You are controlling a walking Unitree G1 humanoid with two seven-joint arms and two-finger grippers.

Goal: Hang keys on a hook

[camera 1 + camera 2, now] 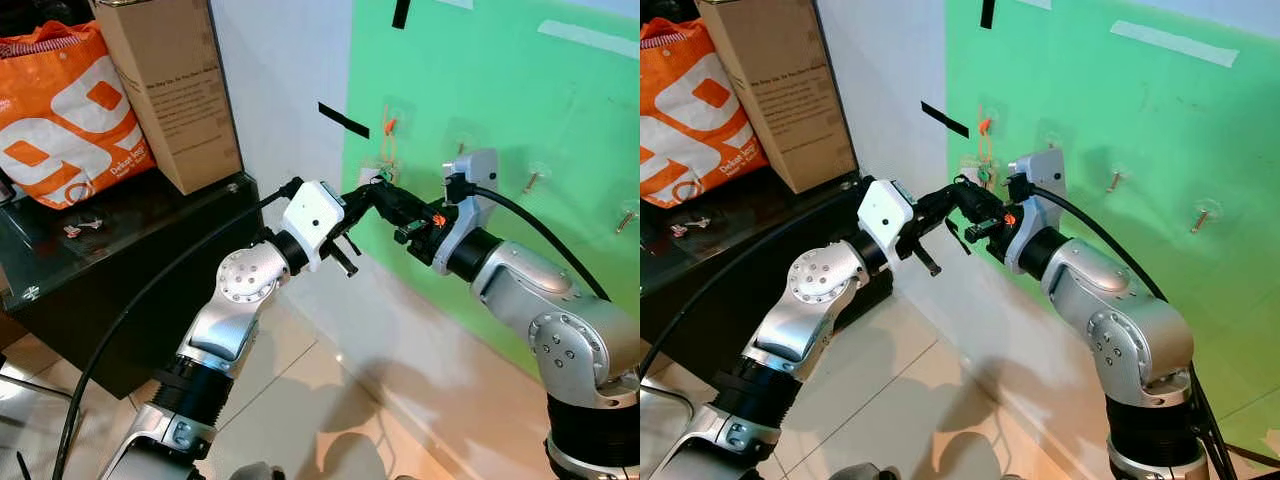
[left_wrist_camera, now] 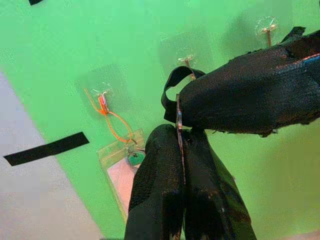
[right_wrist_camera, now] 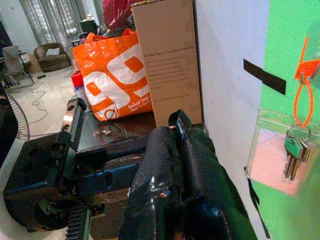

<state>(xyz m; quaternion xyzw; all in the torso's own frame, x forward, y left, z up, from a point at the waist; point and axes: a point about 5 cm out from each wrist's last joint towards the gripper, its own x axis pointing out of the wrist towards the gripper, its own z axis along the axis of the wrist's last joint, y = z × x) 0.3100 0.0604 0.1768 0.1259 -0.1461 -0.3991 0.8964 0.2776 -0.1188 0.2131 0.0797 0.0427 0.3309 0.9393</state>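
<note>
From the head views, the left gripper and right gripper meet just beside the green wall, both sets of fingers closed on a black strap. In the left wrist view that strap loop sits near a free hook; keys already dangle from an orange cord on the hook further left. The loop could miss or slip off the small hook. The right wrist view shows a dark counter with an orange bag and cardboard box.
</note>
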